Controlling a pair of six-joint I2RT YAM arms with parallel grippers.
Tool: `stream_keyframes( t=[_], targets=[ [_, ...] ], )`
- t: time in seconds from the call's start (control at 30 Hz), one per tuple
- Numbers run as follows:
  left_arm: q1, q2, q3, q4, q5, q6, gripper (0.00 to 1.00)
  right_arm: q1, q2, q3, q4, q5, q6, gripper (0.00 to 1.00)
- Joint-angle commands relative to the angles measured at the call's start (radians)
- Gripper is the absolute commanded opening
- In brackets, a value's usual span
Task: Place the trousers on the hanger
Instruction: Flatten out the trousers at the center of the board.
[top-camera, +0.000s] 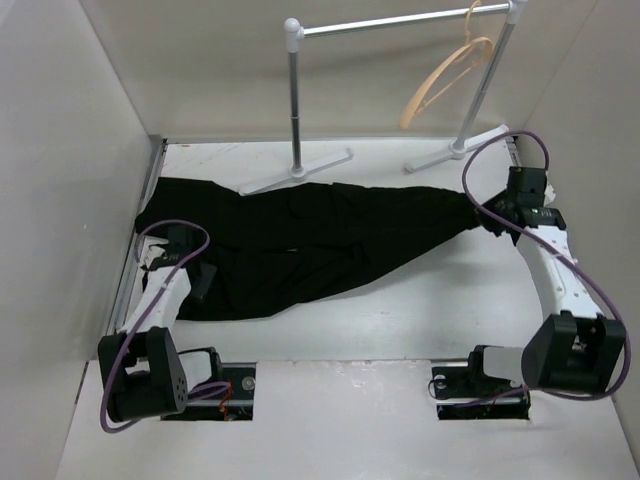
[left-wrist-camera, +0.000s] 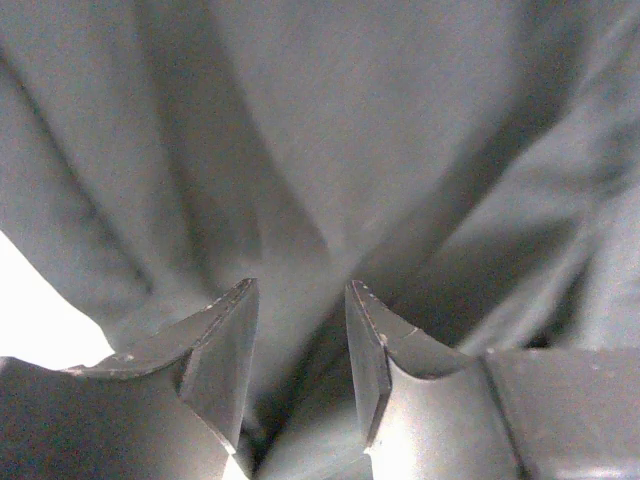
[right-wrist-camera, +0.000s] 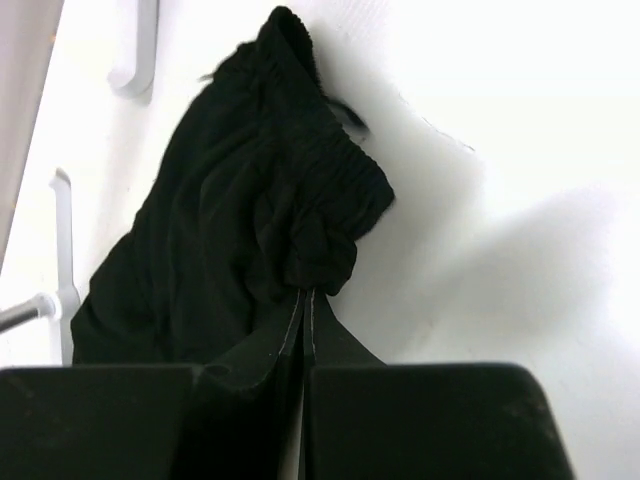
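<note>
Left wrist view puts me closest to the cloth. The left gripper (left-wrist-camera: 298, 300) has its jaws apart, and the trousers (left-wrist-camera: 350, 130) fill the frame beneath them in soft ridges, one fold running up into the gap. From above, that gripper (top-camera: 205, 280) sits near the left edge of the table (top-camera: 420, 310), over the wider end of the garment.

On the right wrist view the right gripper (right-wrist-camera: 305, 300) has its fingers pressed together on a gathered, elasticated end of the trousers (right-wrist-camera: 230, 250). I cannot tell whether it is a waistband or a cuff. It sits near the right edge.

Between the two grippers the trousers (top-camera: 300, 240) stretch across the middle of the desk, from the left edge almost to the right, with their right end lifted off it. They are limp and matt, and I judge them light. They will sag, fold and drag rather than hold any shape, so I expect one pinch to lift only a corner. The bunched elastic looks like the firmest hold. I would take a second hold through a thick fold at the left end so the weight hangs between both arms.

Farthest off, toward the far right corner, the hanger (top-camera: 445, 80) hangs tilted from the white rack (top-camera: 400, 22), well apart from the trousers. The rack's left foot touches or sits just beside the garment's far side.
</note>
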Motion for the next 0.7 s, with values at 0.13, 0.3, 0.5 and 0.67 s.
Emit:
stream_keyframes(
  t=[0.13,0.3,0.5,0.67],
  targets=[
    [0.092,0.042,0.124,0.042,-0.100,0.046,0.41,-0.056,0.114,0.108,-0.083,0.015,-0.069,0.10],
    [0.102,0.001,0.164,-0.018,-0.087,0.055,0.42,-0.053,0.271,0.192,-0.021,-0.009,-0.059,0.32],
    [0.127,-0.182,0.166,-0.195,-0.034,0.133,0.46,-0.040,-0.024,-0.097,0.114,0.039,-0.014,0.71],
    [0.135,-0.240,0.114,-0.369,0.044,0.106,0.46,-0.072,-0.086,-0.280,0.181,0.051,0.070,0.68]
  ],
)
